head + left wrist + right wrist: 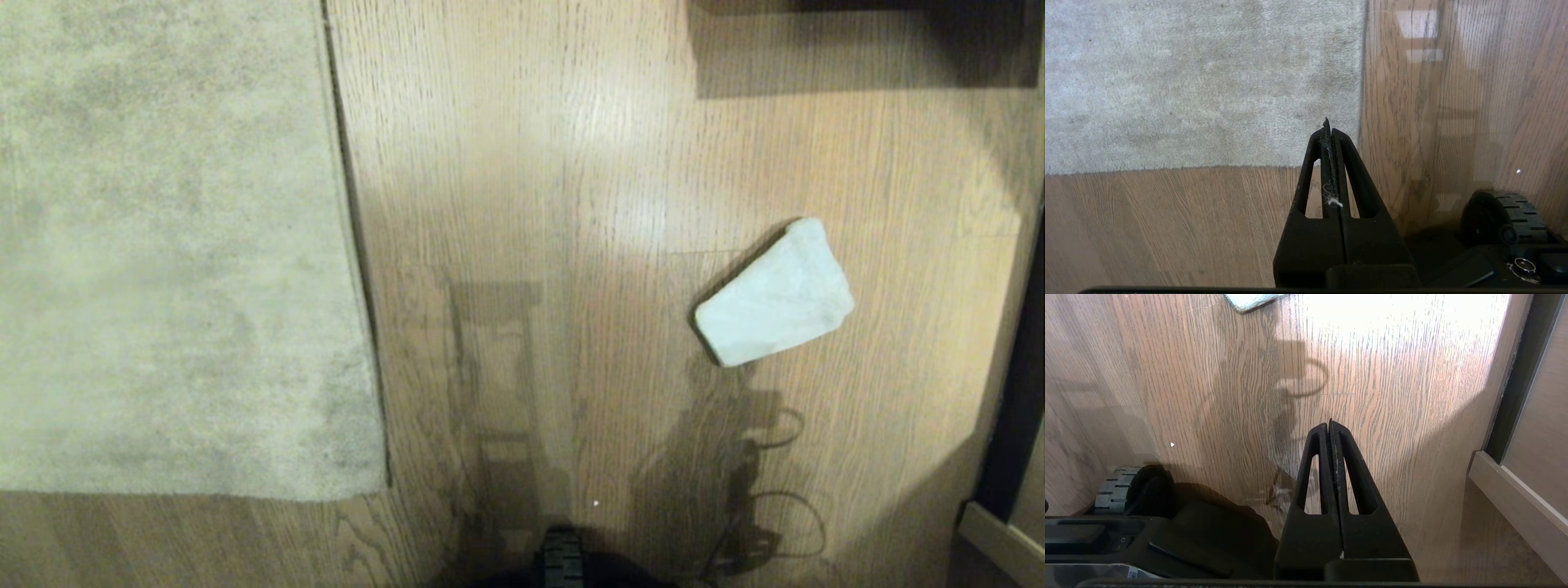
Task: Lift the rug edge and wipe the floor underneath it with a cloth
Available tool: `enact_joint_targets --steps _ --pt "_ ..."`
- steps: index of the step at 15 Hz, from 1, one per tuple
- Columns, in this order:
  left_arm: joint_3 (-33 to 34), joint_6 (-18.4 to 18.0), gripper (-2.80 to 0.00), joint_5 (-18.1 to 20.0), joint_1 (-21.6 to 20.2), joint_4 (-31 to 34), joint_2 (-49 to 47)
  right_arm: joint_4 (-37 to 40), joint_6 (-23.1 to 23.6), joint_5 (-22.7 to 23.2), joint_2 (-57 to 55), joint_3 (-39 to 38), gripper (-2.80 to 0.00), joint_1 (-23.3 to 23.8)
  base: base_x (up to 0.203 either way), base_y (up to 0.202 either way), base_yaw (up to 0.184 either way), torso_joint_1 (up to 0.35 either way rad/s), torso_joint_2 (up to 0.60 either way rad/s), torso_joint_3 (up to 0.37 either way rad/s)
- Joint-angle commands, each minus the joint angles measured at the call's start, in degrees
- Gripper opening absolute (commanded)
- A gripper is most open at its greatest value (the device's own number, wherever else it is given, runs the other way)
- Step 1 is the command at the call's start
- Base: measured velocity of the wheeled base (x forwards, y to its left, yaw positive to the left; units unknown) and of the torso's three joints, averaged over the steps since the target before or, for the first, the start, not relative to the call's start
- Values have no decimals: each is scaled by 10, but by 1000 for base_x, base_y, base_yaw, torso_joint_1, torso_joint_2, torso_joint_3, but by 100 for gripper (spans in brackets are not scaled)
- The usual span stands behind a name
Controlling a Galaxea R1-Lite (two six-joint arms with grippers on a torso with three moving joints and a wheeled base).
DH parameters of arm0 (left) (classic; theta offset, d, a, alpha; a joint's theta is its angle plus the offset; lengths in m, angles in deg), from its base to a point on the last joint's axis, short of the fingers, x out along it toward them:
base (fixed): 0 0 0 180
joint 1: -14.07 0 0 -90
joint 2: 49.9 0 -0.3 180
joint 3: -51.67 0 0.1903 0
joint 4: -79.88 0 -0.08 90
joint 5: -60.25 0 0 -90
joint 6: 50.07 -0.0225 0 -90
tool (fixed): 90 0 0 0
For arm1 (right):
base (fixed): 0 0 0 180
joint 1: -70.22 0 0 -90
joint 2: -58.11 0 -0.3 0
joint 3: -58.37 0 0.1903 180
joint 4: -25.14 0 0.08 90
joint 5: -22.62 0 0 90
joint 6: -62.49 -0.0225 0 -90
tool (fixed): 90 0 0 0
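Lying on the robot's right, the cloth [774, 296] is nearer the right hand [1329, 426]; both hands are pressed together, empty, the left hand [1328, 130] by the rug edge [1362, 81].

Open strip of light brown wood-grain plank floor [522, 204] runs between the mottled grey-beige short-pile rug [163, 245] on the robot's left and the small pale blue-green rectangular cloth [774, 298] on its right; nothing lies in that strip. Straight rug edge [353, 245] lies flat on the floor, corner [377, 488] near the base. Cloth is well apart from the rug, with bare planks all round it. Obstacles: black ribbed base wheel [562, 557] at centre near, pale cabinet frame with dark gap [1008, 457] along the far right, dark furniture [865, 41] ahead on the right.
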Motion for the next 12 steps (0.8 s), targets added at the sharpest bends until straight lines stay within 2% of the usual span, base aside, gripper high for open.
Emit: enact_joint_targets --steps 1,12 --pt "0 0 -280 0 0 0 -1 0 0 0 -1 0 -280 0 0 0 0 0 0 0" --pt "0 1 -280 0 0 0 -1 0 0 0 -1 0 -280 0 0 0 0 0 0 0"
